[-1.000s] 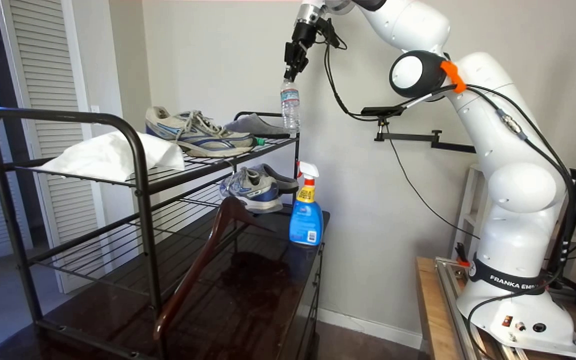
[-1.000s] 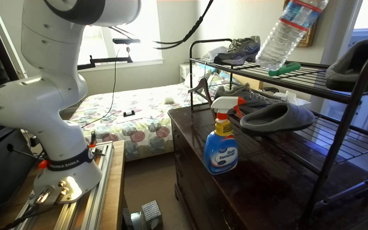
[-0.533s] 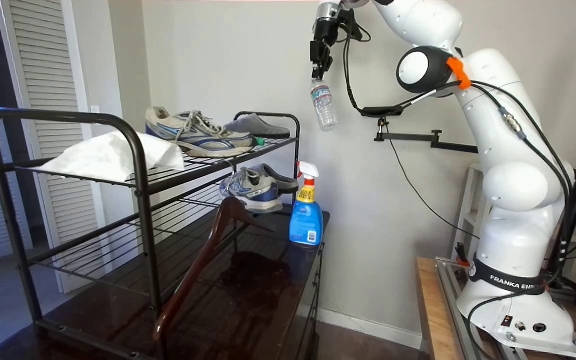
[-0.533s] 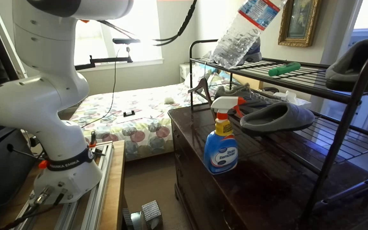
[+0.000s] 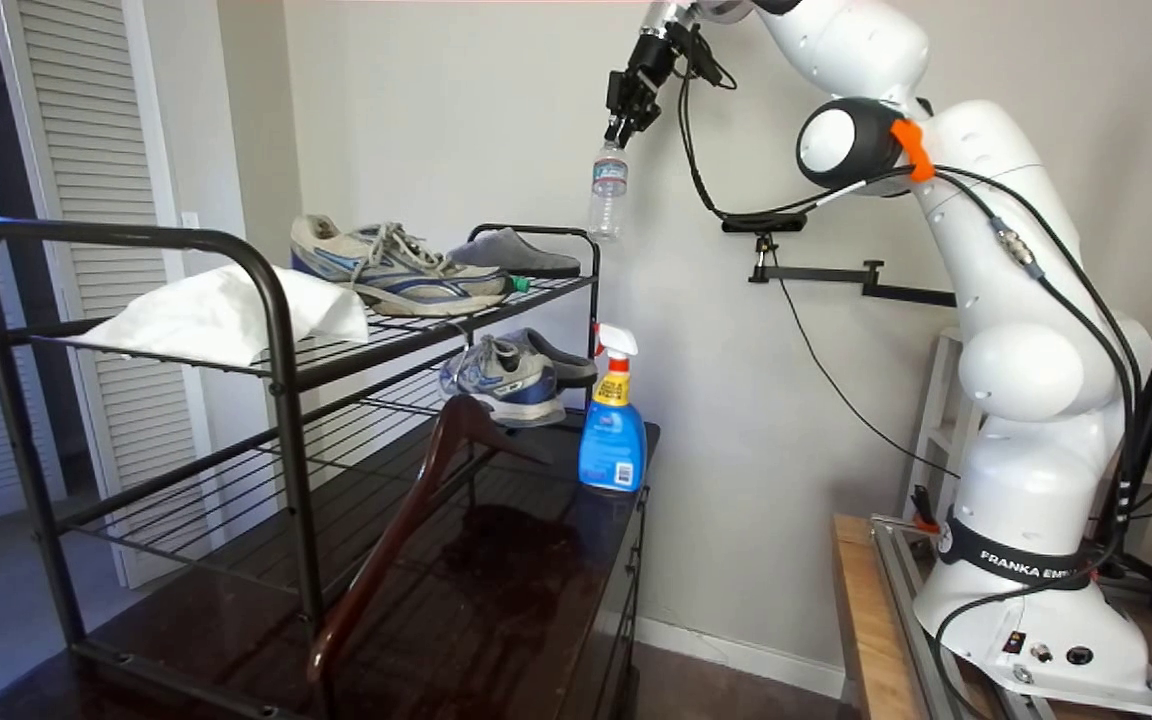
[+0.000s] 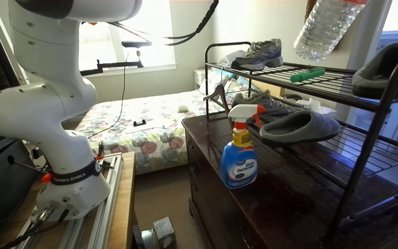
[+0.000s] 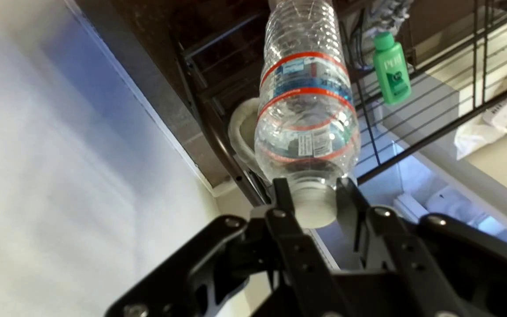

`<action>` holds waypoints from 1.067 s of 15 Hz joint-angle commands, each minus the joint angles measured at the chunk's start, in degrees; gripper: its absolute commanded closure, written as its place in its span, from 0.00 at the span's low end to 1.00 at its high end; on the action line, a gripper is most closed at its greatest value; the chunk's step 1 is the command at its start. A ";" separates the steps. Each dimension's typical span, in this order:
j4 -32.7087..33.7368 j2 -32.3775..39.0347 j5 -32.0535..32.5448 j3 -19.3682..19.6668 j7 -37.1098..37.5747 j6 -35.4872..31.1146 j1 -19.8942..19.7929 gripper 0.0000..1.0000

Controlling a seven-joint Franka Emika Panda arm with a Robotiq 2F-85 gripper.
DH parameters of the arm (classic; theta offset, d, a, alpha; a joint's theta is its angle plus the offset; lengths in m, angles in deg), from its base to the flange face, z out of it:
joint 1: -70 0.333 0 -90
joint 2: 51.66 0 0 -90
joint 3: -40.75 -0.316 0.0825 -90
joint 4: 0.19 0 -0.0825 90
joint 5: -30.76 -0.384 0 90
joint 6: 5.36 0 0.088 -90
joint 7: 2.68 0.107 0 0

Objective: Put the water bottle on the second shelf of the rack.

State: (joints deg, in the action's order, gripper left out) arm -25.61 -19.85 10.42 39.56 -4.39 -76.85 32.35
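Note:
The clear water bottle (image 5: 608,190) with its red-edged bluish label hangs by its cap, almost upright in this exterior view; it looks tilted in an exterior view (image 6: 327,31), where its top is out of frame. My gripper (image 5: 616,137) is shut on the cap; in the wrist view the fingers (image 7: 314,193) sit either side of the white cap. The bottle's base is higher than the topmost tier of the black rack (image 5: 296,500), near its far end. The second shelf (image 5: 176,474) is the wire tier below, also visible in an exterior view (image 6: 323,173).
The top tier holds a sneaker (image 5: 401,270), a grey slipper (image 5: 516,253), a white bag (image 5: 226,310) and a green bottle (image 6: 308,74). The second shelf holds a sneaker (image 5: 506,380) and a slipper (image 6: 299,128). A blue spray bottle (image 6: 239,166) and hanger (image 5: 416,500) stand in front.
My gripper moved away from the rack with the bottle swinging to a tilt, then came partway back and a little higher. The bottle now hangs nearly upright. It stayed held; the rack's things did not move.

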 commanded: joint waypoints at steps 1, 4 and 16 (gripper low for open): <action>-1.25 -0.56 -1.13 -0.46 0.83 -1.17 -0.54 0.70; -1.27 -0.34 -2.03 -0.88 1.55 -1.61 -1.19 0.70; 1.85 9.80 -3.86 -0.49 7.44 -10.27 -5.05 0.92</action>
State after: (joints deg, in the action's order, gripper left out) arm -26.50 -13.14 8.55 40.17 -0.50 -84.54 30.02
